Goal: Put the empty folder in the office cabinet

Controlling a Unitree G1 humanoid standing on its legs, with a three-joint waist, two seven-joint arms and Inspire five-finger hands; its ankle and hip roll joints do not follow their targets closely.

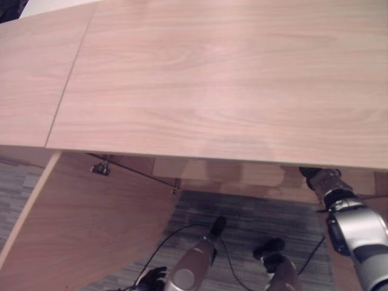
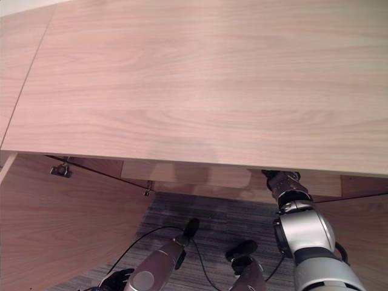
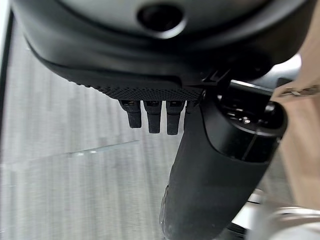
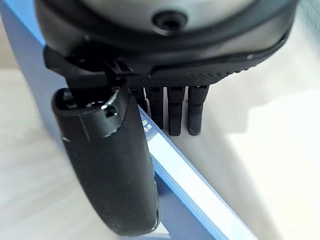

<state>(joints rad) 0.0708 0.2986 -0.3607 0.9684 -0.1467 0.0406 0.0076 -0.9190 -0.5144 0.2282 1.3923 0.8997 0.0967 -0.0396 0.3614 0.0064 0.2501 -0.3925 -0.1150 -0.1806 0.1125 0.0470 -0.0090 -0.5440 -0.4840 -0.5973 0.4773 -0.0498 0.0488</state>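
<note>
A blue folder (image 4: 176, 218) with a pale edge strip stands on edge inside the light wooden office cabinet (image 1: 212, 79). My right hand (image 4: 165, 80) is opening around it, thumb (image 4: 107, 165) on one face and fingers on the other. From above, my right forearm (image 1: 354, 230) reaches under the cabinet's top, which hides the hand and folder. My left hand (image 1: 151, 279) hangs low by the floor, fingers relaxed and holding nothing.
The cabinet's wide wooden top (image 2: 200, 85) spans the upper view. A wooden door panel (image 1: 79, 224) stands swung out at the lower left, with metal hinges (image 1: 100, 168) under the top edge. Grey carpet (image 1: 254, 212) lies below.
</note>
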